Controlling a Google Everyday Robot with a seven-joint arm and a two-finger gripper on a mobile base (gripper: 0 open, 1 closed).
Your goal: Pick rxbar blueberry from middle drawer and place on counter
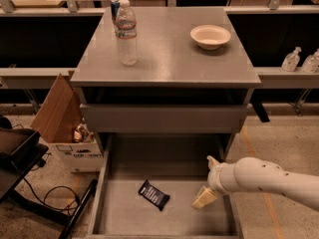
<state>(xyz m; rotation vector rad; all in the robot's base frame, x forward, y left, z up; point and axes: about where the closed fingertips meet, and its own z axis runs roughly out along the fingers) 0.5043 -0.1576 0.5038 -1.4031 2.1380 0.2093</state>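
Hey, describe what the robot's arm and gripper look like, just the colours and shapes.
The arm is a smooth, rounded white tube with small dark dots along its shell; no cables show. The gripper, over the right side of the open middle drawer, has two blunt cream fingers.
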